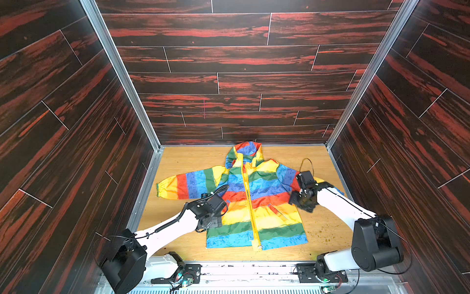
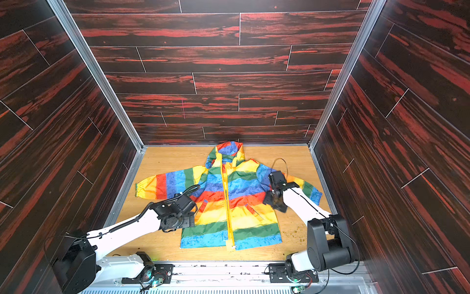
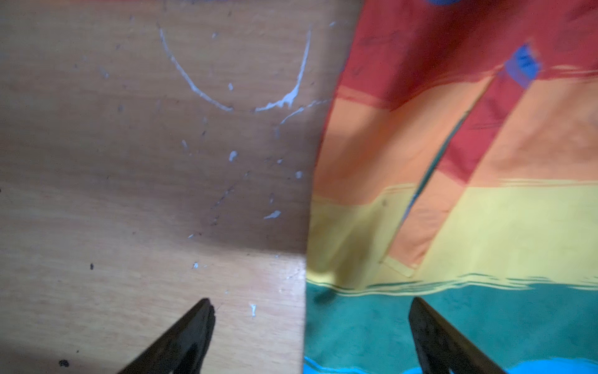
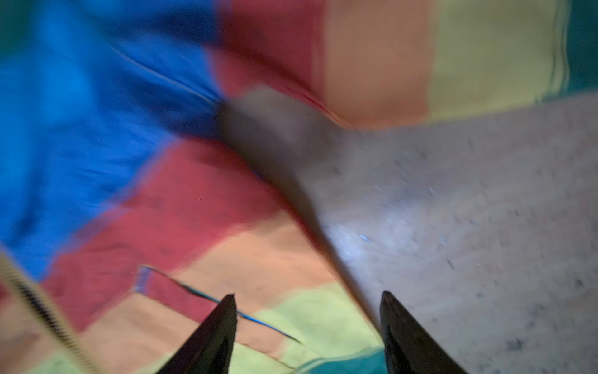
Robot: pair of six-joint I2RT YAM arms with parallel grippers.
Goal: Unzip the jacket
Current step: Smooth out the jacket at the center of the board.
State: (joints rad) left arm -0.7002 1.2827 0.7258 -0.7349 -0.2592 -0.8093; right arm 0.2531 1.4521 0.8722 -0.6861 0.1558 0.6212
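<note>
In both top views the jacket (image 1: 254, 203) (image 2: 229, 203) lies flat on the counter (image 1: 185, 163), front side up. Its hood (image 1: 245, 150) points toward the back wall, and the yellow zipper (image 1: 250, 203) runs from collar to hem. These views show one arm at each side edge of the body, but the wrist housings hide the fingertips.

The wrist views show them. The left pincer (image 3: 312, 301) stands wide open and holds nothing. One fingertip is above bare counter and the other above the green stripe, with the jacket's edge between them. This view also shows a white ring mark (image 3: 233, 81) on the wood and a slanted pocket (image 3: 453, 155); what is inside the pocket I cannot tell.

The right wrist view is blurred, yet the right pincer (image 4: 308, 294) is open and empty above the jacket's other edge. It is near a pocket slit (image 4: 207, 294) and the zipper teeth (image 4: 42, 307). The top views show crumbs (image 1: 323, 234) on the counter.
</note>
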